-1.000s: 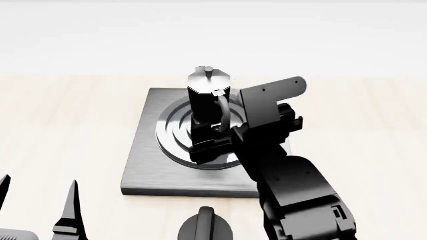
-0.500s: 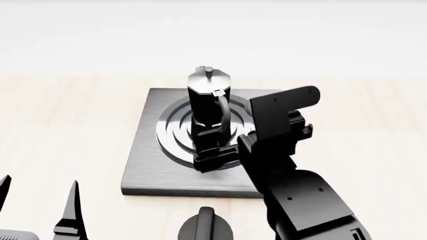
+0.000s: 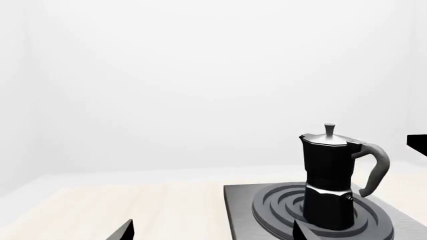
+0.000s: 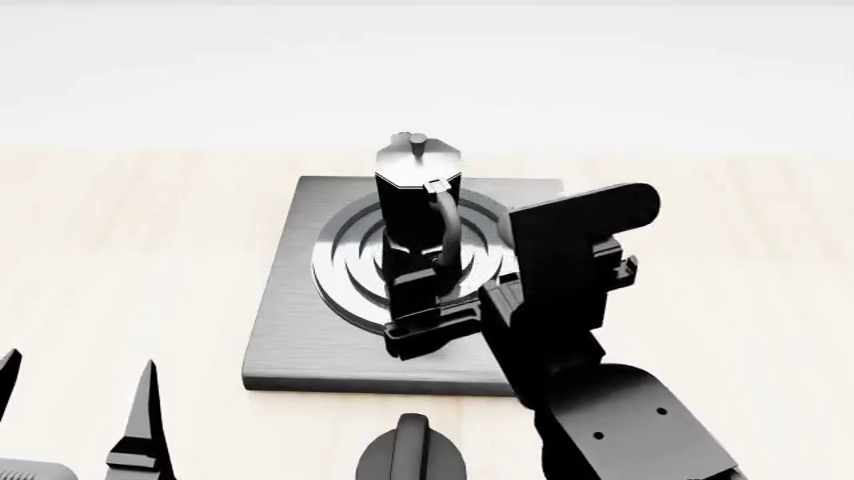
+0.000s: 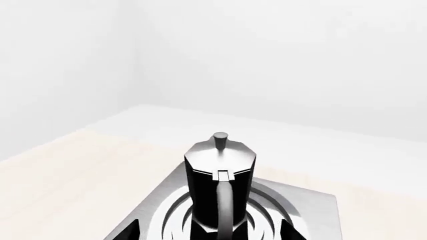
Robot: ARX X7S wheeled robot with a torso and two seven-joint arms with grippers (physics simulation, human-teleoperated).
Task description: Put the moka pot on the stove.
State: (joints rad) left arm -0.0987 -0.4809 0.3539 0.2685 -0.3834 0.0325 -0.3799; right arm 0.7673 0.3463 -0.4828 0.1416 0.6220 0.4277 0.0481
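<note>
Right gripper [image 4: 424, 322] had been drawn back toward the robot since the earlier frames, off the moka pot [image 4: 416, 205], which was left in place on the stove [image 4: 300, 330].

Moka pot was seen upright on the raised ring burner [image 3: 277, 210], roughly centred, handle [image 3: 375, 167] turned toward the right arm, silver lid and knob on top. Right gripper was noted released, jaws spread and nothing between them, low over the near part of the burner just in front of the pot's base, apart from it. Left gripper [image 4: 80, 420] was seen at the near left edge over the pale tabletop [image 4: 134, 260], well apart from the stove, fingers parted and empty. A black dial knob [image 4: 411, 458] lay just in front of the stove.
</note>
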